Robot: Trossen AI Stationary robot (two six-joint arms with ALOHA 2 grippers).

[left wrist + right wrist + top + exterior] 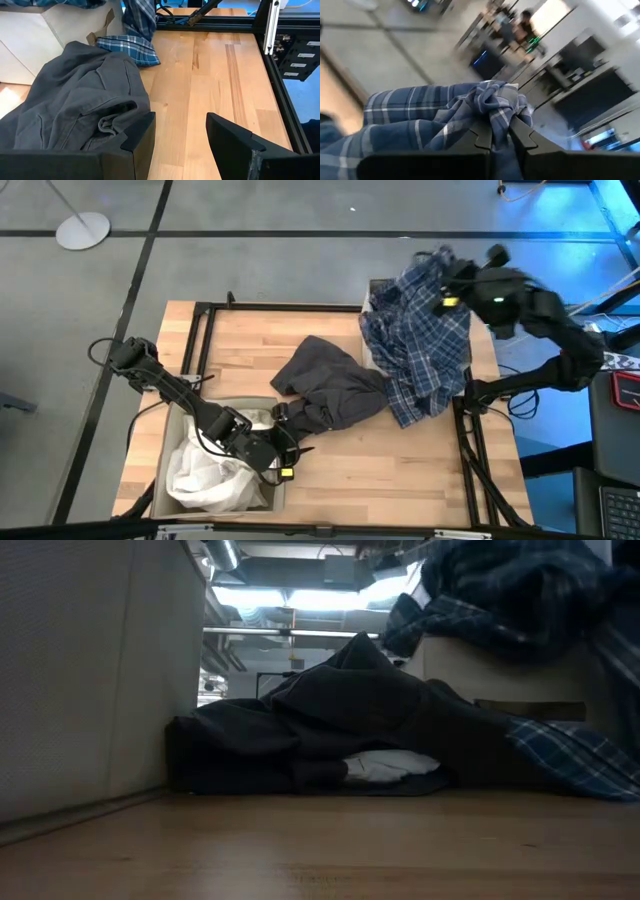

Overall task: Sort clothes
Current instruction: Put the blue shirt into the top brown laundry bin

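A blue-white plaid shirt [420, 340] drapes over the beige bin [376, 292] at the far right. My right gripper [447, 268] is shut on its upper end, above the bin's far side. A dark grey garment [330, 390] lies heaped on the table's middle. My left gripper [285, 452] is open at the garment's near left edge, and one finger [140, 137] stands right beside its folds [107, 122]; I cannot tell if it touches. Large white clothes [210, 470] lie in the near-left beige bin [178, 430]. My right gripper pinches a bunched, many-layered wad of the plaid shirt [497, 107] between its two fingers. The wad is raised. The rest of the shirt hangs down from it over the bin, and its lower end [420, 408] lies on the table.
Black frame rails [200, 340] run along the table's left, far and right sides. Bare wood [220, 75] lies to the right of the grey garment and along the near edge. In the low view the left bin's wall [90, 670] stands close by, and the right bin [490, 670] stands behind the garment.
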